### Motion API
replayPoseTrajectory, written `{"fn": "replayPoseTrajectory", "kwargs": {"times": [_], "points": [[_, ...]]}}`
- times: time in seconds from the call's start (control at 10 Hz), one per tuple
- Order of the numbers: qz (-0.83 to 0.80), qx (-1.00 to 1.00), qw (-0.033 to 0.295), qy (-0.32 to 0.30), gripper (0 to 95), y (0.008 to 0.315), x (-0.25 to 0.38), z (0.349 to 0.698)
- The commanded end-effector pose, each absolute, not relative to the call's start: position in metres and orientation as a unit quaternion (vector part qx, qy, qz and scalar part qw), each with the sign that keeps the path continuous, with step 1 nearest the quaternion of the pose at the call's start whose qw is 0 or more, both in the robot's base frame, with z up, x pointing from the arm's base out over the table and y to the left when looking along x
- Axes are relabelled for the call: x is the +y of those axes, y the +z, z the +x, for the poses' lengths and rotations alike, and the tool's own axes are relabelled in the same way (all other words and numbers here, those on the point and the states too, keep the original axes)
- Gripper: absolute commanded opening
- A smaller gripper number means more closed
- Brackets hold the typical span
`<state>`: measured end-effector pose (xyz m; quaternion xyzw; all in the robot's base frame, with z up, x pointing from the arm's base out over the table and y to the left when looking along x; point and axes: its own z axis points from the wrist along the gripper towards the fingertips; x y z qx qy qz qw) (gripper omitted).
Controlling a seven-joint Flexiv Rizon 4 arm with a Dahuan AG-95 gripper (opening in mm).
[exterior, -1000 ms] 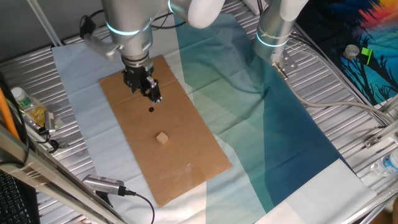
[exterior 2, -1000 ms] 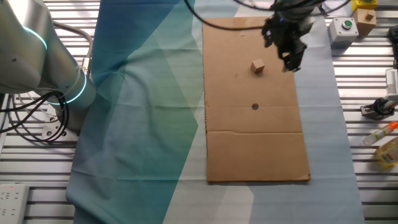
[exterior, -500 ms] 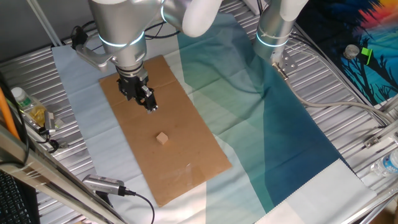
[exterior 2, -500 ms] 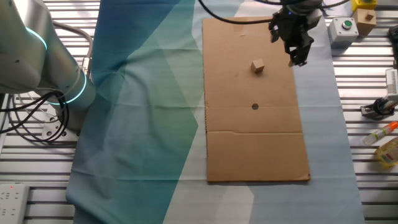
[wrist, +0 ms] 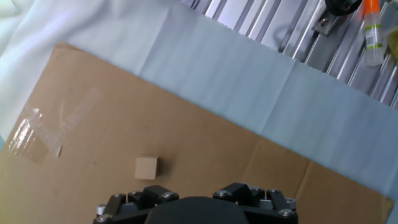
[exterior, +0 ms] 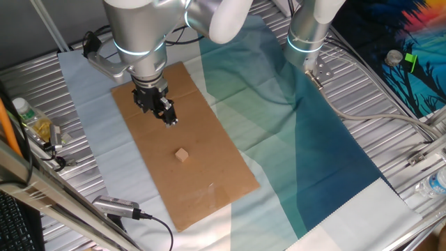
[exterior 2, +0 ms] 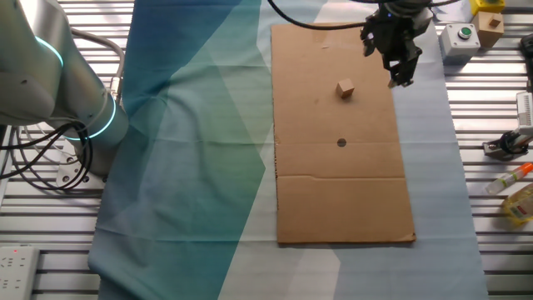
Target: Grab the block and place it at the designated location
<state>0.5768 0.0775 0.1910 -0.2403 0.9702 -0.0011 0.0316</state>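
The block (exterior: 182, 155) is a small tan wooden cube lying free on the brown cardboard sheet (exterior: 216, 174). It also shows in the other fixed view (exterior 2: 346, 88) and in the hand view (wrist: 146, 167). The black dot (exterior 2: 341, 142) marks the cardboard below the block in the other fixed view; in the first fixed view my hand hides it. My gripper (exterior: 168, 117) hangs above the cardboard, apart from the block, near the sheet's right edge in the other fixed view (exterior 2: 400, 73). It holds nothing. Its fingers are open.
A second arm (exterior: 306, 31) stands on the teal cloth (exterior 2: 191, 142). A button box (exterior 2: 460, 37) and a tan box (exterior 2: 490, 25) sit beyond the cardboard's corner. A bottle (exterior: 24, 111) and a marker (exterior 2: 510, 178) lie on the metal table beside the sheet.
Over the last second my gripper has shifted sideways above the cardboard, toward its edge and away from the block. In the last half second it has barely moved. The block has not moved.
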Motion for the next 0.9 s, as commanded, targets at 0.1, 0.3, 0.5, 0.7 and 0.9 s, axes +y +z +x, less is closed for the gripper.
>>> {"fn": "replayPoseTrajectory", "kwargs": {"times": [0.1, 0.3, 0.5, 0.7, 0.9], "points": [[-0.245, 0.969, 0.031, -0.008, 76.0, 0.1908, 0.0778, 0.5776], [-0.244, 0.969, 0.033, -0.011, 76.0, 0.1908, 0.0778, 0.5775], [-0.236, 0.971, 0.039, -0.016, 57.0, 0.1908, 0.0778, 0.5776], [-0.227, 0.973, 0.036, -0.029, 0.0, 0.1908, 0.0777, 0.5776], [-0.225, 0.973, 0.037, -0.033, 0.0, 0.1915, 0.0782, 0.5783]]}}
